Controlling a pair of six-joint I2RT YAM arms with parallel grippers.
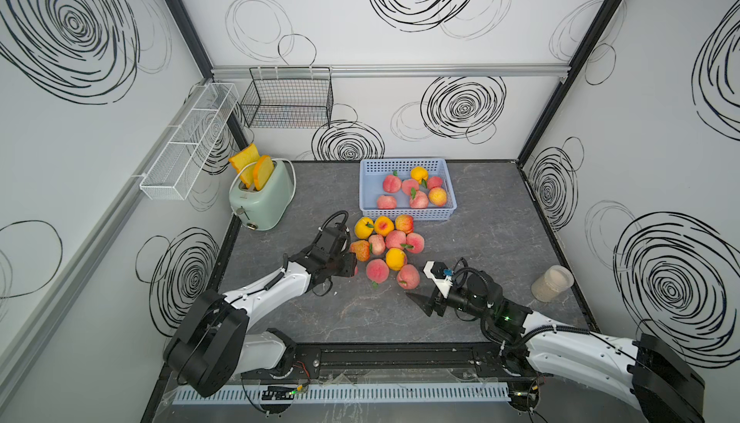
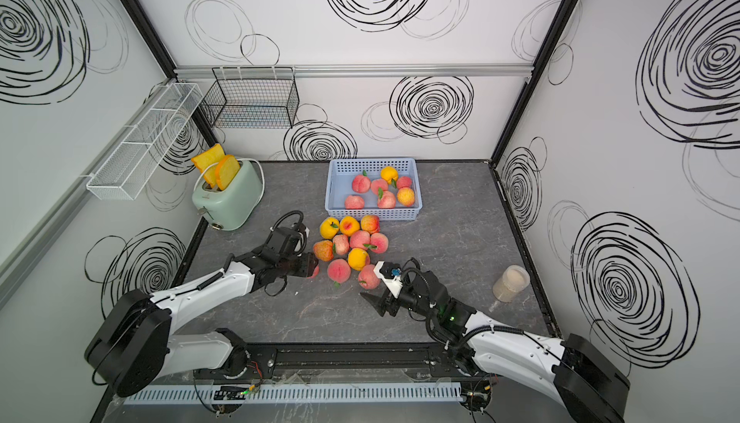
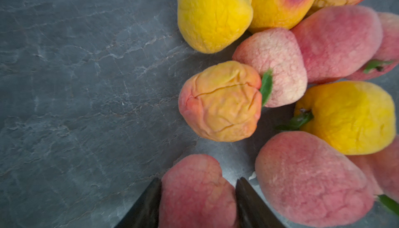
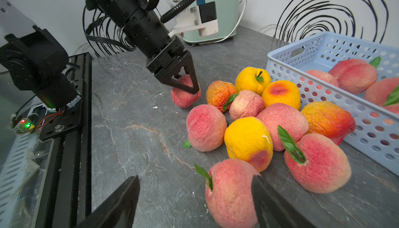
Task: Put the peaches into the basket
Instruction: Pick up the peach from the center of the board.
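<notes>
Left hand point(image 4: 188, 86) is clamping the near-left pink peach point(image 4: 183, 100). I'm planning a straight lift clear of the neighbouring peaches point(image 4: 206, 127), then a carry to the basket point(image 1: 366, 188). Right hand point(image 4: 195, 178) is hovering, spread apart.

Piled peaches point(image 1: 395, 239) beside part-filled blue basket point(image 1: 363, 189)

Mint toaster point(image 1: 262, 198) with two toast slices point(image 1: 256, 168), black wire rack point(image 1: 288, 100), white mesh shelf point(image 1: 188, 144), pale jar point(image 1: 551, 282)
</notes>
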